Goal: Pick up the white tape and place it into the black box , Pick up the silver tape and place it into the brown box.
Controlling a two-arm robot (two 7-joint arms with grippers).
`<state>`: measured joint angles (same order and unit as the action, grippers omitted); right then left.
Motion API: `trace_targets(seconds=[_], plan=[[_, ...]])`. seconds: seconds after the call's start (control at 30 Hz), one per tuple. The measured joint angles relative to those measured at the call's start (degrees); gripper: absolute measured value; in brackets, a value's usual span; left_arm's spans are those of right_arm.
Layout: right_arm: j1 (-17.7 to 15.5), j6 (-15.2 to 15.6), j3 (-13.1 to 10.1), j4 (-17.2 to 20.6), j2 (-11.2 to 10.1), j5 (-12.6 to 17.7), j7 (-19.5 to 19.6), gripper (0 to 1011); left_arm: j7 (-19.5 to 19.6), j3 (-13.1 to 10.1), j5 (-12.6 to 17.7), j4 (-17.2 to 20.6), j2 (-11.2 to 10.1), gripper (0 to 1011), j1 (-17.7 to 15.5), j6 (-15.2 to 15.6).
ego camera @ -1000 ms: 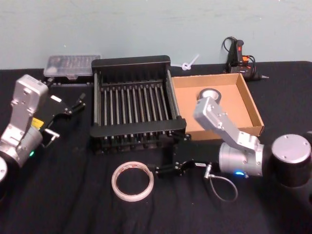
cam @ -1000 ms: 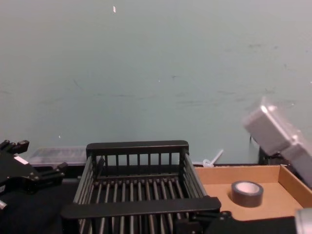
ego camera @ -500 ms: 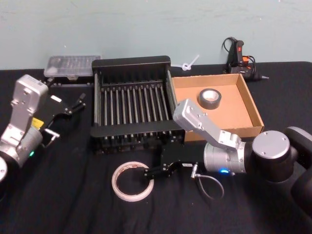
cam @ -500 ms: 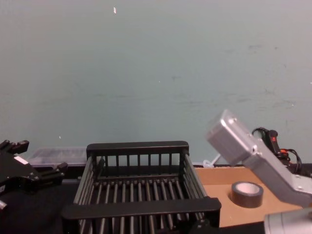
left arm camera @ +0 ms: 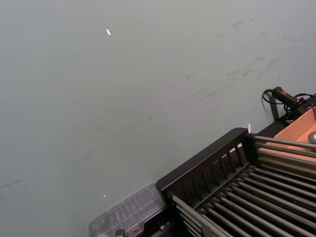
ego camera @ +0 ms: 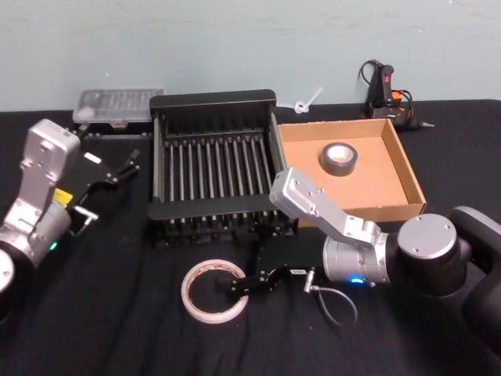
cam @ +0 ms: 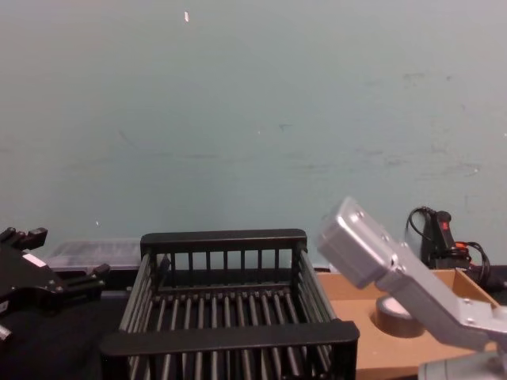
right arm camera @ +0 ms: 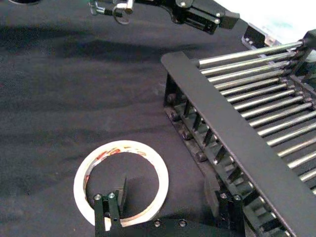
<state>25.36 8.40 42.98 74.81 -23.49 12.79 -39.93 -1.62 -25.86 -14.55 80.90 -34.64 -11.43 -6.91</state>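
Lying flat, thin white tape, red-marked core

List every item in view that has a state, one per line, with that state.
white tape: flat on the table in front of the black box, not lifted.
silver tape: flat inside the brown box.
black box: upright, nothing in it.
brown box: open-topped, holds the silver tape.
right claw: open, low at the white tape's right edge, one finger inside the ring.
left claw: open, parked left of the black box.
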Motion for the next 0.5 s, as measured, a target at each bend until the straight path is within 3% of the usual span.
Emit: trace_targets(seconds=[0.5], plan=[[0.1,2.1,0.7,-0.3,0.7,-1.3,0.5,1002,0.0,0.0,0.0,0.0,0.0,1002,0.0,0.0]])
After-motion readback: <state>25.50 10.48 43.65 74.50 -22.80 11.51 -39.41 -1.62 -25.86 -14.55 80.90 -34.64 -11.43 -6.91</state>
